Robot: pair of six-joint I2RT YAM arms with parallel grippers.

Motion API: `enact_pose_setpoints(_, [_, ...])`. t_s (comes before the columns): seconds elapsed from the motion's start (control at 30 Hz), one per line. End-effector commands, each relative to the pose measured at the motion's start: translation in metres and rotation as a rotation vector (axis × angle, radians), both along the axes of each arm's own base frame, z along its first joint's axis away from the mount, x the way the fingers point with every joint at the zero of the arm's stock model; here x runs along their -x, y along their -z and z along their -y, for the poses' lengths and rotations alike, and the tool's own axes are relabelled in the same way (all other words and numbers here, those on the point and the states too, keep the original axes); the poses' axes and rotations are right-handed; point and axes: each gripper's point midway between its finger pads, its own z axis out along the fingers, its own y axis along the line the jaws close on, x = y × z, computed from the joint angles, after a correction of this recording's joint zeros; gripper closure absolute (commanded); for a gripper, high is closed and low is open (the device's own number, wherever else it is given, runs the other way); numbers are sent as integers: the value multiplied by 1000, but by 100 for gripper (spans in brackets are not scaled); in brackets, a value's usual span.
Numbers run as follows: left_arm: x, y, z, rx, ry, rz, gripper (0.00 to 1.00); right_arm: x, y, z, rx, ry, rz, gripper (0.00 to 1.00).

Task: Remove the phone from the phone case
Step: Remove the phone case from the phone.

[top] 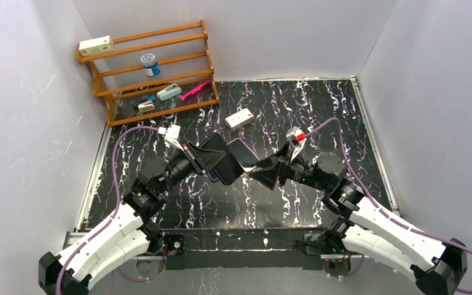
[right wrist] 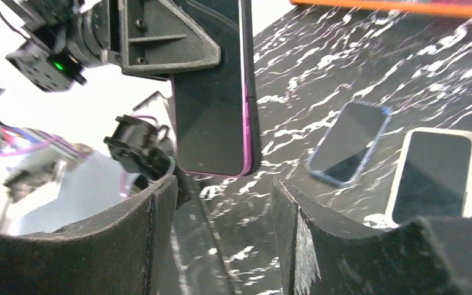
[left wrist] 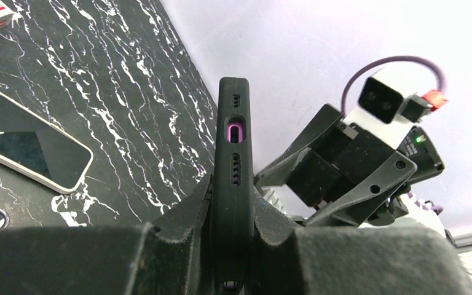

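Note:
My left gripper (top: 211, 161) is shut on a phone in a black case (top: 224, 163) and holds it above the middle of the table. In the left wrist view (left wrist: 233, 206) the case (left wrist: 233, 141) stands edge-on between the fingers, with pink phone showing through the port cutout. My right gripper (top: 259, 174) is open and empty just right of the phone. In the right wrist view (right wrist: 224, 209) the cased phone (right wrist: 215, 98), with its pink edge, hangs just beyond the open fingers without touching them.
Two other phones lie on the black marbled table: a blue-edged one (right wrist: 348, 142) and a pale-edged one (right wrist: 433, 175), also in the left wrist view (left wrist: 31, 144). A white box (top: 239, 118) lies behind. A wooden rack (top: 150, 67) with small items stands back left.

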Motion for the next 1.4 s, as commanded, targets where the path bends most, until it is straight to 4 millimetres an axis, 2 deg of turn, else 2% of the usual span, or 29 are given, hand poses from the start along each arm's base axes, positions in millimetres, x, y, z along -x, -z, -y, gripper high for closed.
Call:
enact_pose_setpoints(0.0, [-7, -28, -7, 137, -66, 45, 100, 7, -3, -7, -168, 2, -301, 34])
enact_pose_setpoints(0.17, [-6, -28, -11, 218, -78, 16, 100, 9, 5, -11, -260, -1, -484, 34])
enact_pose_setpoints(0.37, [-5, -28, -9, 249, -59, -10, 100, 9, -2, -14, -327, -23, -540, 41])
enact_pose_setpoints(0.53, [-5, -25, -7, 267, -50, -29, 100, 7, -6, -13, -345, -14, -545, 49])
enact_pose_setpoints(0.87, [-1, -28, -1, 340, -5, -61, 100, 6, -7, -13, -370, -12, -554, 56])
enact_pose_setpoints(1.37, [6, -38, 2, 432, 54, -75, 100, 7, -8, -14, -394, -27, -548, 60])
